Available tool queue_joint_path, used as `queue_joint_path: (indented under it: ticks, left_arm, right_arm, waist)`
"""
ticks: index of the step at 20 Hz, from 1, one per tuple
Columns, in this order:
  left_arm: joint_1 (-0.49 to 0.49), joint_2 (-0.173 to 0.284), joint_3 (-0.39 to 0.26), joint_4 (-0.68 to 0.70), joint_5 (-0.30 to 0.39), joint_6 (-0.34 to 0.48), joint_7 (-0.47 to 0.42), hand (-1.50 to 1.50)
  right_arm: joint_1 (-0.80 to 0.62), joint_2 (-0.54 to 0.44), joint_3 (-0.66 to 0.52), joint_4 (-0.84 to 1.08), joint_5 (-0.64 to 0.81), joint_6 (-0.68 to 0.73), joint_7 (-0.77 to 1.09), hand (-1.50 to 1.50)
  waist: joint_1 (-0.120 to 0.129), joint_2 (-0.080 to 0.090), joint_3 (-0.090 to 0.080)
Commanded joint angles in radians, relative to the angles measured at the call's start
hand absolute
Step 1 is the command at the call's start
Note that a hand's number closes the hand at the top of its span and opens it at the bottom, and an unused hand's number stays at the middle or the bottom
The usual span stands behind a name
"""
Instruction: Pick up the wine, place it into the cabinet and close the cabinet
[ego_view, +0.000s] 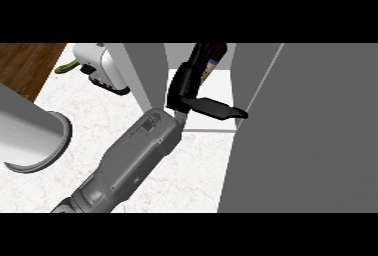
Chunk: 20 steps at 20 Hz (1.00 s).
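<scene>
I see my left hand (193, 82) reaching into the open cabinet (310, 130), fingers open beside the wine (215, 57) just inside it, thumb jutting out. The marble surface (199, 165) lies below.

The wine bottle (213, 62) shows only as a dark sliver with a bit of label, its top cut off at the upper band and most of its body hidden by the hand (193, 82) and the cabinet (148, 75) walls. This is the left hand. The cabinet door (310, 130) runs out of view on the right. A grey round object (33, 145) at the desk (199, 170) left edge is cut off.
</scene>
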Motion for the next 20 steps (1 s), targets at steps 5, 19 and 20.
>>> queue_joint_path:
  ticks: [5, 19, 20]
  left_arm:
    - [0.251, -0.003, -0.199, -0.482, -0.043, 0.280, 0.136, -1.50]
    - [0.660, 0.060, -0.381, -0.903, -0.115, 0.433, 0.086, 1.50]
    - [0.686, 0.075, -0.448, -0.982, -0.137, 0.479, 0.137, 1.50]
  right_arm:
    - [0.005, -0.010, 0.005, -0.072, 0.004, -0.021, 0.040, -1.50]
    - [0.042, 0.005, 0.074, -0.076, 0.059, -0.028, -0.001, -1.50]
    - [-0.027, -0.015, 0.060, -0.039, 0.053, -0.033, 0.017, -1.50]
  waist:
    - [0.006, -0.002, 0.000]
    - [-0.014, 0.013, 0.000]
    - [-0.010, 0.011, 0.000]
